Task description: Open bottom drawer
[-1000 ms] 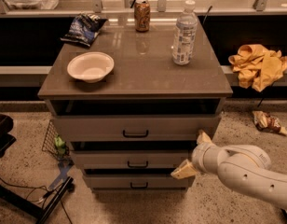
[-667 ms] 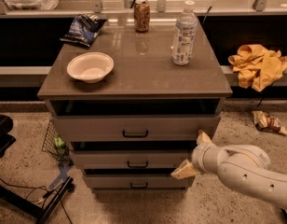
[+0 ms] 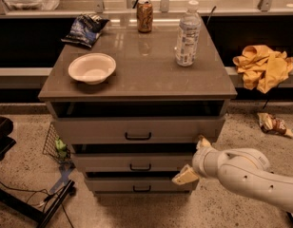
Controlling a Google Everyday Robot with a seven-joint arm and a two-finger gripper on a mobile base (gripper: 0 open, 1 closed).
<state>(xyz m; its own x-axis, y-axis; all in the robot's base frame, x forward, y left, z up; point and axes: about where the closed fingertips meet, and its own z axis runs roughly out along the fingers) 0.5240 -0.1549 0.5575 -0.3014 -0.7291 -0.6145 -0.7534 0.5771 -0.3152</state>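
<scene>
Nearest me, my arm [image 3: 253, 175] reaches in from the lower right. The gripper [image 3: 193, 160] sits at the right-hand end of the drawer stack. Its jaws are apart: one tip is up by the lower right corner of the top drawer [image 3: 89, 129], the other down beside the right end of the bottom drawer [image 3: 111, 184]. Over the last second I see only a slight change. The arm and the jaws have moved slightly down and left, and all three fronts sit exactly where they were, so I read this as slow progress and not a pause.

The bottom drawer is the lowest and shallowest front, just above the floor. Its small black handle [image 3: 142, 188] is at the centre, well to the left of my jaws and untouched. The front looks shut or nearly so, and I judge the pull not yet begun. I'd say the next move means bringing the jaws left and down to that bar, taking care not to catch the middle drawer [image 3: 103, 163] on the way.

Further back, the worktop [image 3: 146, 80] carries a white bowl [image 3: 92, 68], a water bottle [image 3: 188, 34], a chip bag [image 3: 84, 30] and a can [image 3: 145, 16]. A sharp tug could rock the upright bottle.
</scene>
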